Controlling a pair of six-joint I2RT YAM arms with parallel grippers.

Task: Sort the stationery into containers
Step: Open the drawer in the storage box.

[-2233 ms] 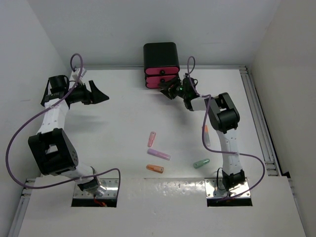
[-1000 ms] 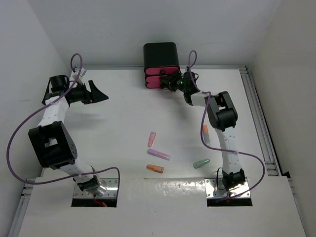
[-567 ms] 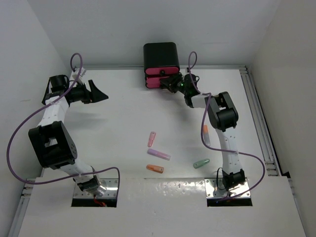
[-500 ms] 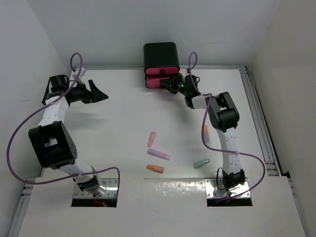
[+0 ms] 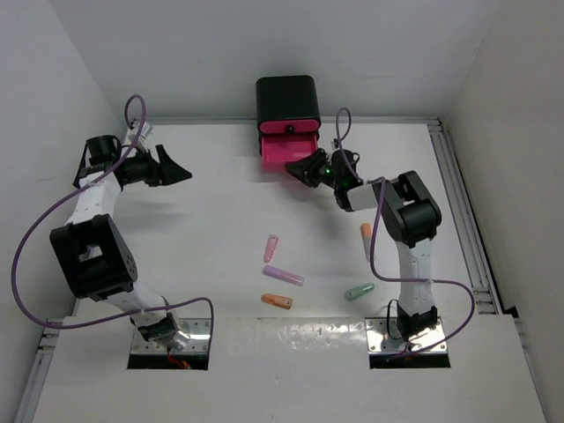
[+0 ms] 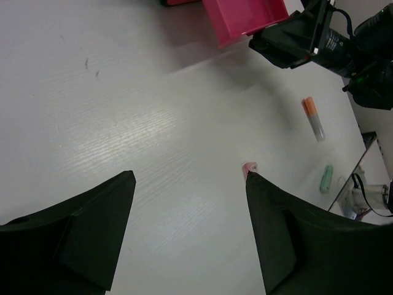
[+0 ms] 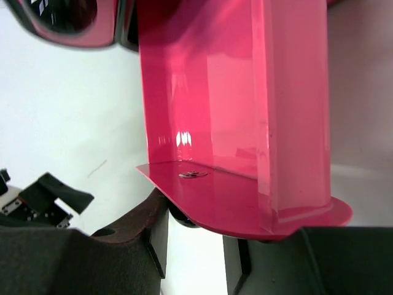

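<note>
The black box [image 5: 287, 99] stands at the back. Its upper pink drawer [image 5: 287, 129] is closed and its lower pink drawer [image 5: 286, 148] is pulled out. My right gripper [image 5: 300, 169] is shut on that drawer's dark knob [image 7: 184, 215], under the drawer front [image 7: 245, 203]. The drawer looks empty. On the table lie a pink stick [image 5: 270, 248], a purple one [image 5: 284, 276], an orange one [image 5: 277, 301], a green one [image 5: 359, 292] and an orange-white one [image 5: 367, 240]. No beige stick shows. My left gripper [image 5: 176, 169] is open and empty at the far left.
The left wrist view shows the open drawer [image 6: 245, 18], the right gripper [image 6: 288, 43], the orange-white stick [image 6: 312, 118], the green stick [image 6: 326, 179] and the pink stick's tip [image 6: 249, 168]. A rail [image 5: 458, 203] runs along the table's right edge.
My right gripper has drawn back toward me with the knob, and the lower drawer has slid out of the box. The left arm and the sticks have not moved.
</note>
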